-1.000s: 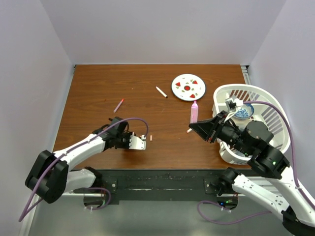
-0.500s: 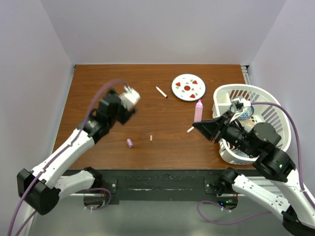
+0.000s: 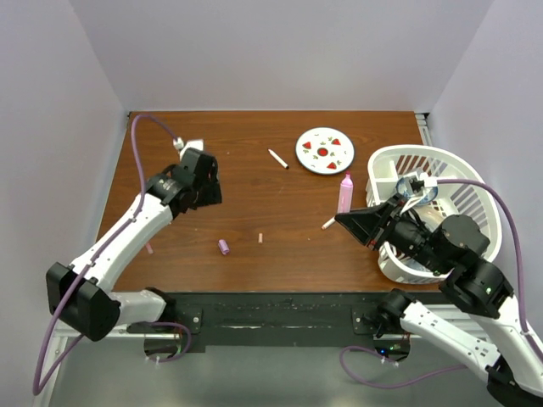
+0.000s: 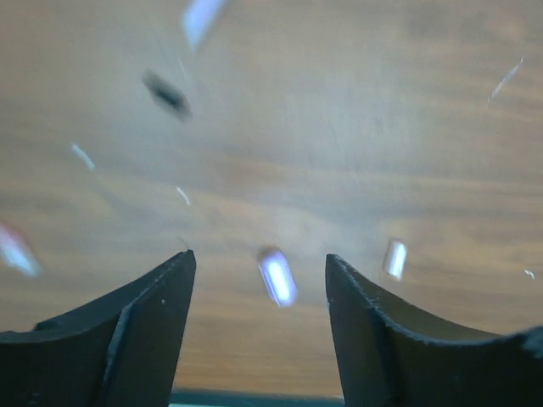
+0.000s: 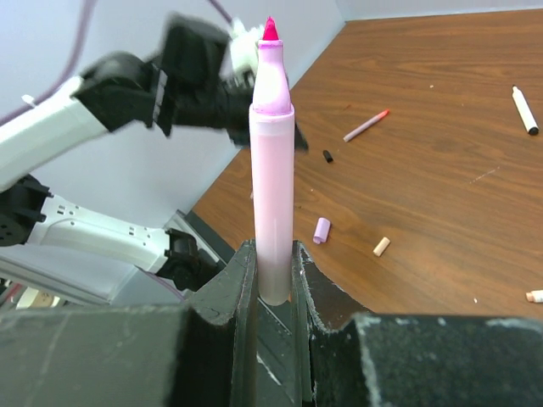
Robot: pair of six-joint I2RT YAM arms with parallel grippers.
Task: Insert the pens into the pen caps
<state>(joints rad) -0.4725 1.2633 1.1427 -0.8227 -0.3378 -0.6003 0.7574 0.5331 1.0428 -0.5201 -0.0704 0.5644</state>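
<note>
My right gripper [image 5: 273,250] is shut on the thick pale pink marker [image 5: 273,153], which it holds upright with the red tip on top; from above the marker [image 3: 344,193] stands over the table's right middle. A purple cap [image 3: 224,247] and a tiny cream cap [image 3: 260,238] lie near the front edge. My left gripper [image 3: 202,182] hangs open over the left side, with nothing between its fingers. In its blurred view the purple cap [image 4: 277,275] lies on the wood far below. A white pen with a dark end [image 3: 278,158] and a thin red-ended pen [image 5: 366,125] lie further back.
A white basket [image 3: 424,161] stands at the right edge behind my right arm. A round white plate with red marks [image 3: 325,150] sits at the back. A short white stick [image 3: 327,223] lies just below the marker, and a small black piece [image 5: 327,156] lies near the red-ended pen.
My left gripper opened, left the purple cap on the table near the front edge, then rose and swung back to the left. My right gripper shifted slightly with the marker.
</note>
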